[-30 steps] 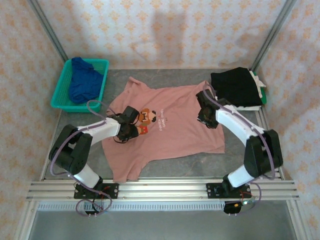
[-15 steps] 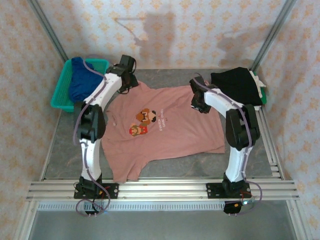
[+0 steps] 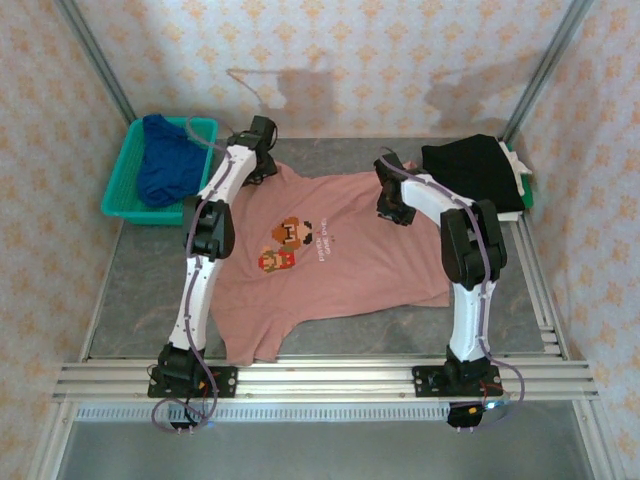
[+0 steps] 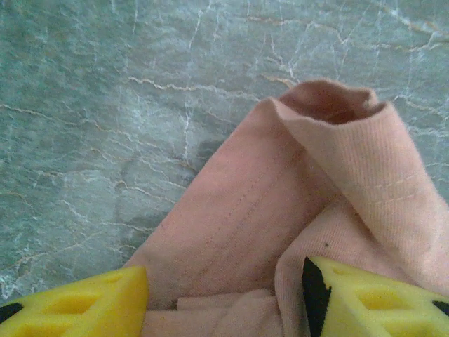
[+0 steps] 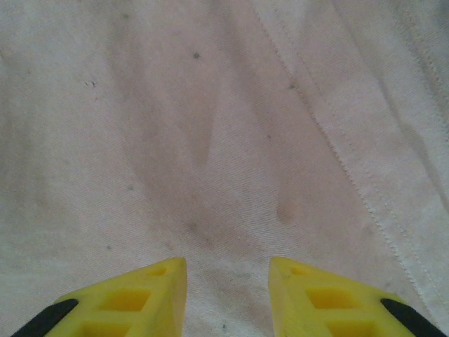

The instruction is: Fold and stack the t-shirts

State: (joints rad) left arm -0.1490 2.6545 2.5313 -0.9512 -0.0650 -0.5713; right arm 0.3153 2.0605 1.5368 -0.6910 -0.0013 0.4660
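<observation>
Grey table [image 3: 130, 280]: dusty-pink t-shirt [image 3: 350, 260] spread flat at centre, print up. Black t-shirt [image 3: 470, 172] folded, far right. Teal basket [image 3: 118, 190] far left holds crumpled royal-blue t-shirt [image 3: 165, 160]. Left gripper [image 4: 224, 281] spread apart over pink far-left sleeve hem. Right gripper [image 5: 228, 270] parted, over pink cloth near far-right shoulder.

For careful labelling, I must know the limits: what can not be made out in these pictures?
- Top view: small text on the pink t-shirt, too small to read.
- Top view: what lies under the black t-shirt, covered by it.
- Top view: shape of the blue t-shirt, bunched inside the basket.
</observation>
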